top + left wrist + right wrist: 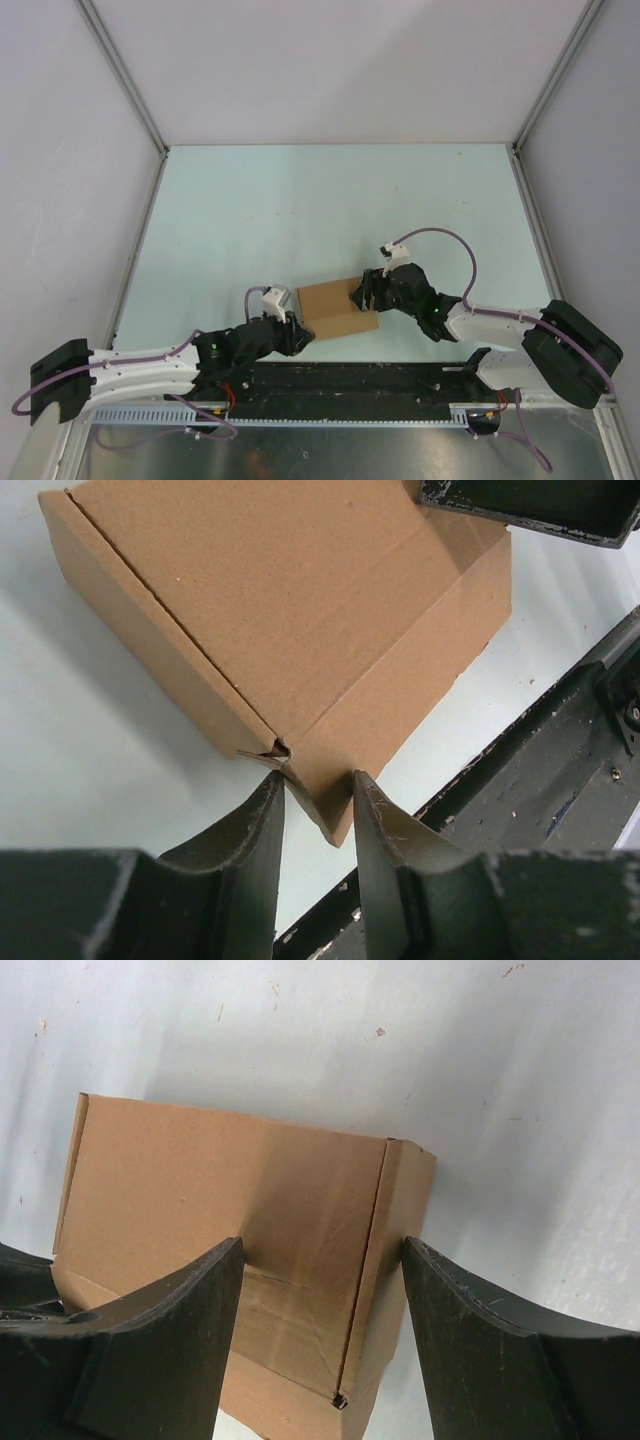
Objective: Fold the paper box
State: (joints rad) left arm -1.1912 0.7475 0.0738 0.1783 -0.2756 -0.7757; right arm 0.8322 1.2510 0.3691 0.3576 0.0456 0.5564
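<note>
Between both pincers, the paper box [335, 308], tan and closed; left [318, 802] pinching its corner, right [322, 1260] wide.

The paper box [336, 308] lies on the table [300, 200] between both hands.

we see white arm links with black joints on the left arm [150, 365] and right arm [500, 325]. lilac cables [440, 235] loop along them. the gripper fingers [255, 865] are scuffed matte black.
</note>
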